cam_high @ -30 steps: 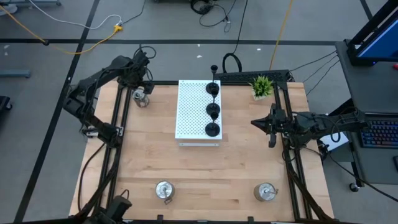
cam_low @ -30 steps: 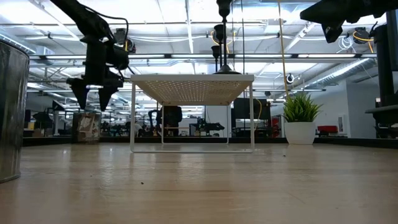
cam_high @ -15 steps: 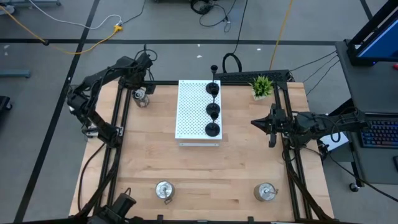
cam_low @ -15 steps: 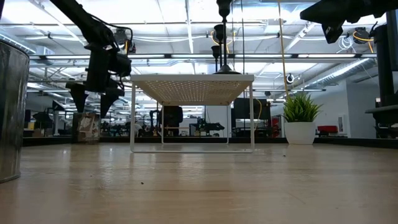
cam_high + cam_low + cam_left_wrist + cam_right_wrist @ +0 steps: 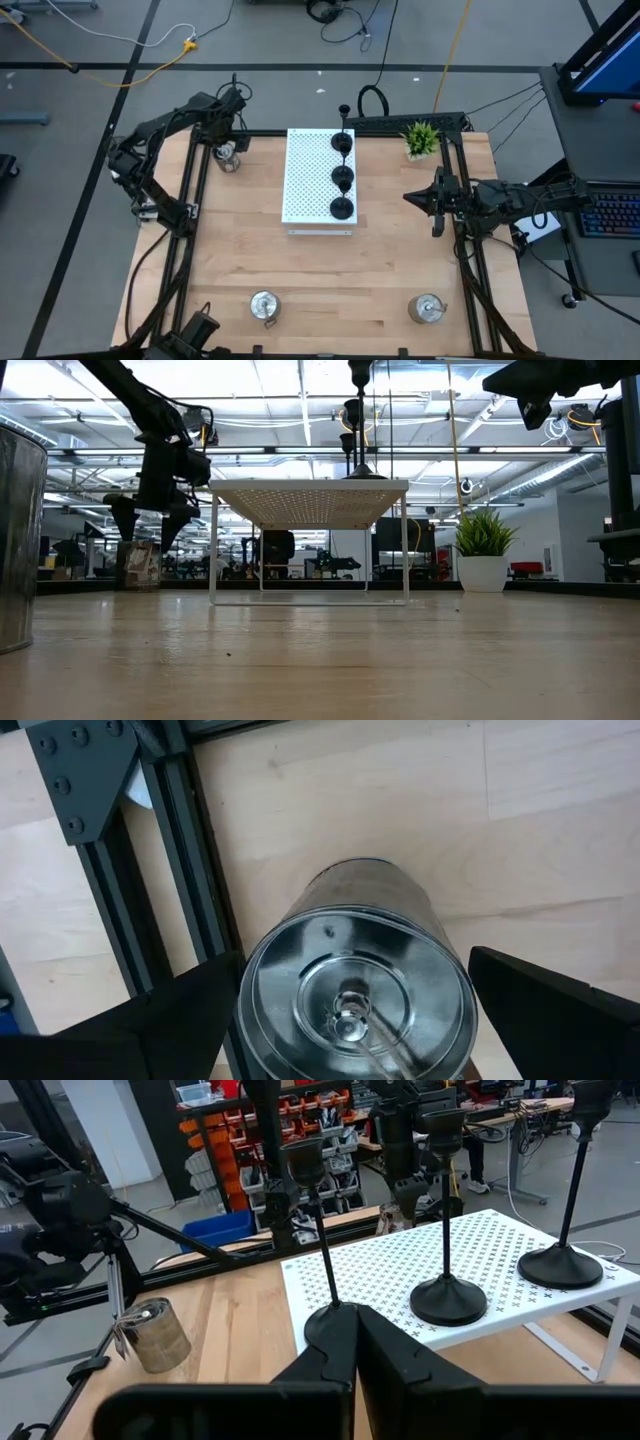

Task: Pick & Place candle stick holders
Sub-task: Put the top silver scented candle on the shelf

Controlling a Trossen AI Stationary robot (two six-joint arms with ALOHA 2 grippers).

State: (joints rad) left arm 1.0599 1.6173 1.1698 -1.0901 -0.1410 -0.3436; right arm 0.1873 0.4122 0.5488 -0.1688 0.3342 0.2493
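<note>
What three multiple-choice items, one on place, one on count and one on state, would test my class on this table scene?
1. Where do the black candle stick holders stand?
A. on the white perforated board
B. on the bare table
C. beside the potted plant

2. How many silver candle stick holders are on the wooden table?
A. one
B. three
C. five

3. How is the left gripper?
A. shut on a black holder
B. shut and empty
C. open above a silver holder

Key: 1 A, the high view shows all three in a row along the board's edge. 2 B, one at the far left corner, two at the near edge. 3 C, the left wrist view shows the fingers spread either side of it.
</note>
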